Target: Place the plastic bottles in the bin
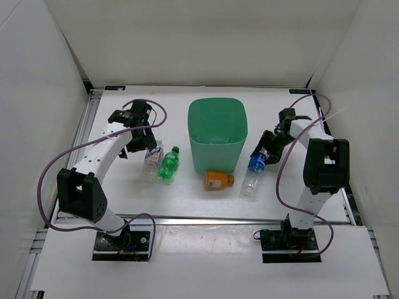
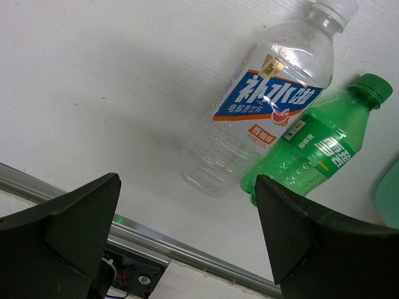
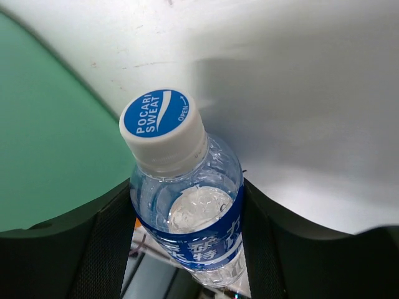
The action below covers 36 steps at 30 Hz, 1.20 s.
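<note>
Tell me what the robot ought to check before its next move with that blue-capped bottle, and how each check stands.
1. Grip: the right gripper has its fingers against both sides of the blue-label bottle: ok.
2. The cap is on the bottle: ok.
3. The bin is upright with its mouth open, beside the held bottle: ok.
4. Bottle high enough to pass over the bin's rim: not yet.
5. The left gripper is out of the way, open above the white-blue label bottle on the bin's other side: ok.
</note>
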Each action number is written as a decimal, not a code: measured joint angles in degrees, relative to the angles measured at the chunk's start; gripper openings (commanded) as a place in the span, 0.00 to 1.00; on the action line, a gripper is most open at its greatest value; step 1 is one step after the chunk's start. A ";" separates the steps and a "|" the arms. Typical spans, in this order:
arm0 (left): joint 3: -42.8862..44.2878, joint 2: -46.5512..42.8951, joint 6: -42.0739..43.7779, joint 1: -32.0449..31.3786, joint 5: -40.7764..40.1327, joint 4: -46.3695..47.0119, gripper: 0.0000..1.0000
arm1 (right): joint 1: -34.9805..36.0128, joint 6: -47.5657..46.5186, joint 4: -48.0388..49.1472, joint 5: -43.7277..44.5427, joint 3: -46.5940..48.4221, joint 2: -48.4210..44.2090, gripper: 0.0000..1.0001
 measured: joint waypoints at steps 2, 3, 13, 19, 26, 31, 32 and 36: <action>0.02 -0.02 -0.42 0.00 -0.02 -0.20 1.00 | -1.73 -0.20 -2.69 2.29 2.32 -2.38 0.49; 0.02 0.00 -0.50 0.00 -0.04 -0.22 1.00 | -3.10 -0.17 -4.11 3.32 4.48 -3.89 0.47; 0.96 0.68 -1.05 0.00 0.04 -0.57 1.00 | -13.84 6.25 -4.98 1.03 37.27 -14.73 0.43; 2.03 1.38 -1.07 0.00 0.04 -0.59 1.00 | -5.27 11.04 -0.04 -3.96 42.86 -17.29 0.48; 3.63 2.80 -0.81 0.00 0.04 0.07 1.00 | 11.93 9.49 1.01 -2.91 43.52 -13.20 1.00; 4.63 5.01 0.48 0.00 0.42 1.60 1.00 | 15.28 5.90 -3.10 1.44 47.82 -8.39 1.00; 4.63 5.35 1.03 0.00 1.07 2.08 1.00 | 14.91 5.60 -3.61 2.23 47.82 -8.48 1.00; 2.99 5.90 3.96 0.00 3.89 5.75 1.00 | 11.45 4.79 -3.93 3.76 47.80 -11.02 1.00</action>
